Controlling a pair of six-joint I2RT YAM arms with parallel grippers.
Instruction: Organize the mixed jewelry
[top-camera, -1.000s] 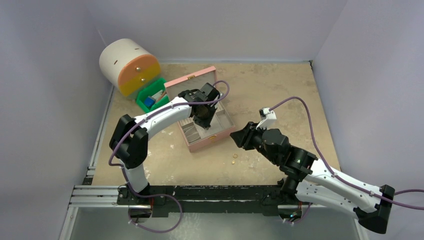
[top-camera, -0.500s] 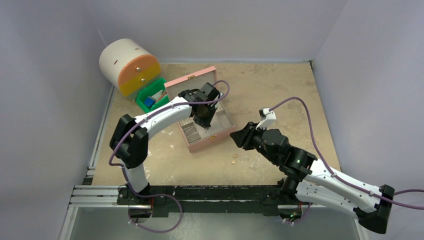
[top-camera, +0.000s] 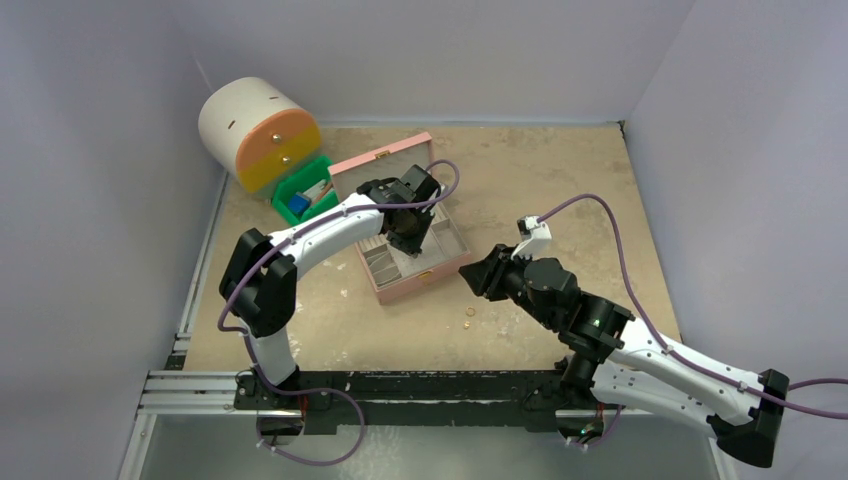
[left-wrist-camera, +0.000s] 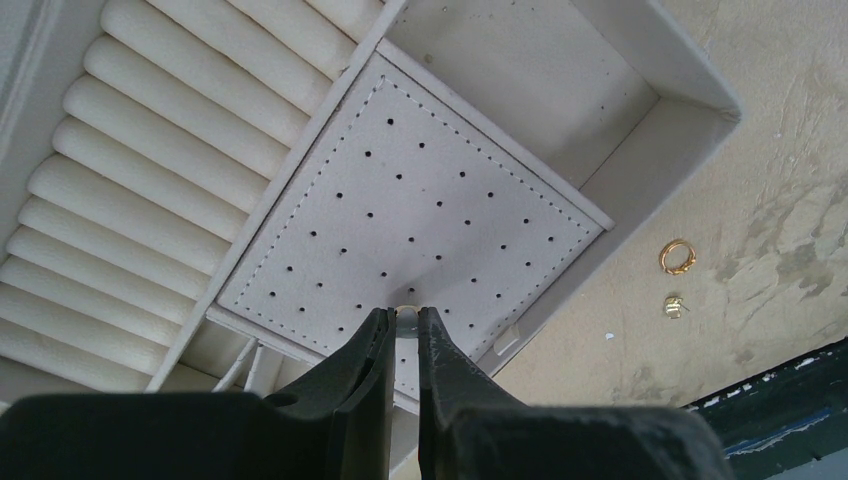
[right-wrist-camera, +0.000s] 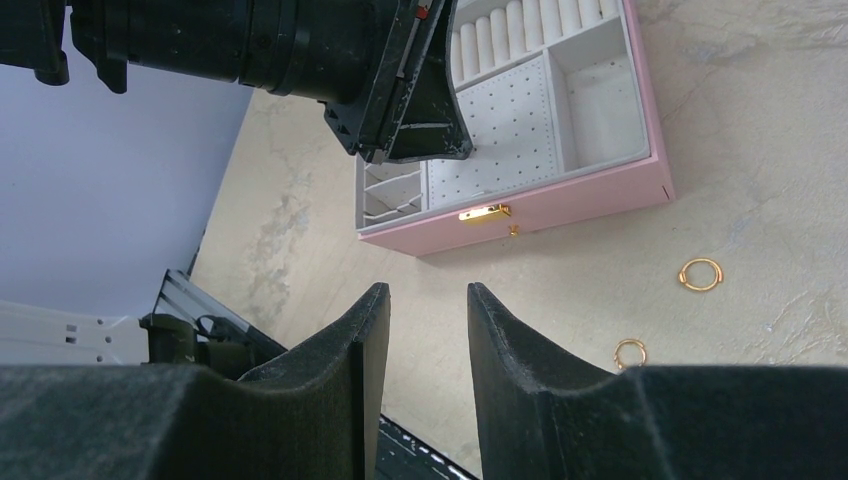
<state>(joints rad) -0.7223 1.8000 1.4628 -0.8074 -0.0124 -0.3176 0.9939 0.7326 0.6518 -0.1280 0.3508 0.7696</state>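
Our left gripper (left-wrist-camera: 403, 324) hangs over the open pink box with a gold clasp (top-camera: 428, 282). Its black fingers are drawn almost together on a tiny gold-coloured piece (left-wrist-camera: 405, 317) pinched at their tips. Directly under the tips lies the white perforated pad (left-wrist-camera: 420, 200) of the box's tray, with rows of white padded rolls (left-wrist-camera: 150, 180) on one side and a bare compartment (left-wrist-camera: 520, 90) on the other.

To the right of the box, our right gripper (right-wrist-camera: 428, 292) hovers above the beige mottled table (top-camera: 560, 180), fingers apart with nothing between them.

Two more gold-coloured pieces lie on the table near the box's near right corner, clear of its wall and of each other: a larger gold ring (right-wrist-camera: 700, 274) and a smaller gold ring (right-wrist-camera: 630, 352).

At the far left stand a white-and-orange rounded cabinet (top-camera: 258, 130) and a green bin (top-camera: 305, 192).

Against the frames from a second ago we find no visible change: both arms hold the same pose, the pinch is unchanged, and the rings lie where they lay.
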